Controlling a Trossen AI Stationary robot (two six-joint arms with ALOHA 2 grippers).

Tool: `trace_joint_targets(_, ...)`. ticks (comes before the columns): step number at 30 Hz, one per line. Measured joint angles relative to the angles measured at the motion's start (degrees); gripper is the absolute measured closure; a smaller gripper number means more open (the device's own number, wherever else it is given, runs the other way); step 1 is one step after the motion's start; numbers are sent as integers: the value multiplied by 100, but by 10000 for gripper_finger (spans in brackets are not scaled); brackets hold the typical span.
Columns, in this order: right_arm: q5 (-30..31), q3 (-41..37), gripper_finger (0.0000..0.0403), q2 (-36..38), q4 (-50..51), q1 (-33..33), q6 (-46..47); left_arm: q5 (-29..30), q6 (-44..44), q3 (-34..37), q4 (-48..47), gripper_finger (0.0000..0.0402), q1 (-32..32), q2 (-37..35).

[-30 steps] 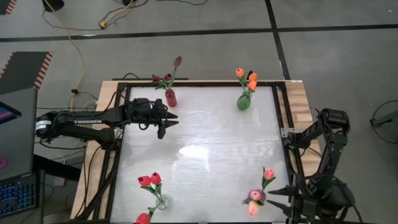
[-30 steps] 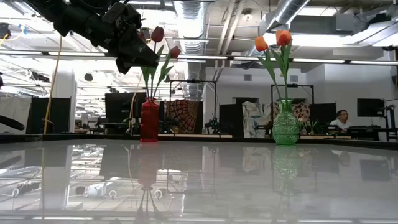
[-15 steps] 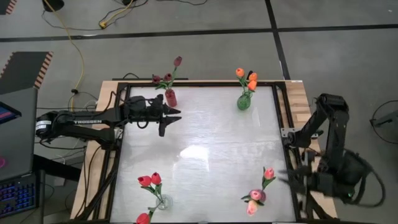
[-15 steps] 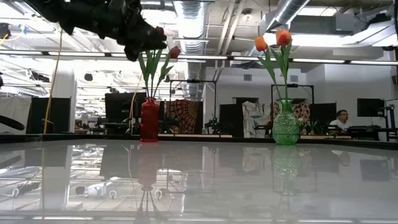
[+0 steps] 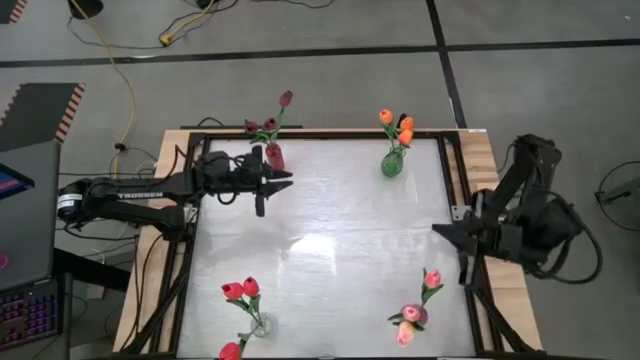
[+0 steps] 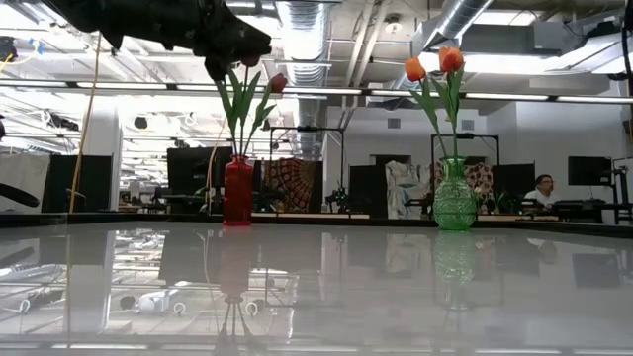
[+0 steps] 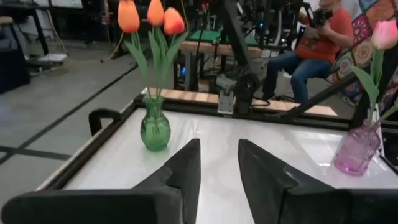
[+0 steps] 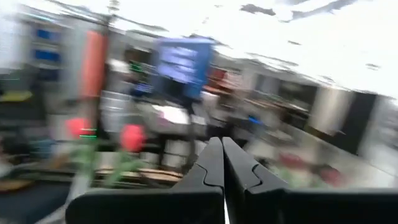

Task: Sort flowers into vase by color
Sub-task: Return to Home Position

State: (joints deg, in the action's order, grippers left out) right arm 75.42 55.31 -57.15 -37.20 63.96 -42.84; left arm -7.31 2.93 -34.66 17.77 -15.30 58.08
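Four vases stand at the table's corners. The red vase (image 5: 274, 157) at the far left holds maroon flowers (image 5: 285, 98), and the green vase (image 5: 391, 163) at the far right holds orange flowers (image 5: 385, 117). A clear vase (image 5: 258, 325) at the near left holds red flowers (image 5: 232, 291). A pink vase (image 5: 413, 315) at the near right holds pink flowers (image 5: 432, 279). My left gripper (image 7: 219, 143) hovers open and empty just on the near side of the red vase (image 6: 237, 193). My right gripper (image 8: 222, 140) is shut and empty, raised over the table's right edge (image 5: 436, 230).
The glossy white tabletop (image 5: 330, 250) sits in a black frame with wooden borders. In the left wrist view a seated person (image 7: 317, 37) is in the room beyond the table. A laptop (image 5: 20, 200) stands off the table's left side.
My right gripper has left the pink vase. It has risen and swung toward the table's far edge along the right side, and its fingers have shut on nothing. My left gripper has tipped upward toward level and risen slightly beside the red vase.
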Motion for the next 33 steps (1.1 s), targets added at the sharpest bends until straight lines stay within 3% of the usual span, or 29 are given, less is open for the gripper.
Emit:
trace_joint_targets(5,-2247,-7,386,773,2792,-689,2071,5,-130,-165,3,333,-1,0)
trace_joint_targets(7,-2681,-9,386,974,3396,-1160,2639,7,-237,-229,2,346,-3,0)
trace_joint_targets(10,-2848,-9,386,1162,3960,-1893,2994,7,-465,-327,0,366,-64,-14)
trace_joint_targets(16,-4804,-9,386,1442,4986,-3187,3236,-54,-639,-380,-185,398,-458,-396)
trace_joint_targets(20,-5139,-11,386,1720,5620,-3557,3610,-335,-827,-292,-669,401,-637,-895)
trace_joint_targets(24,-5299,-457,386,2135,5655,-3634,3729,-339,-773,351,-535,401,-644,-1395)
trace_joint_targets(33,-5296,-2563,380,3554,4169,-3670,3699,-300,-339,2141,1104,401,-646,-2517)
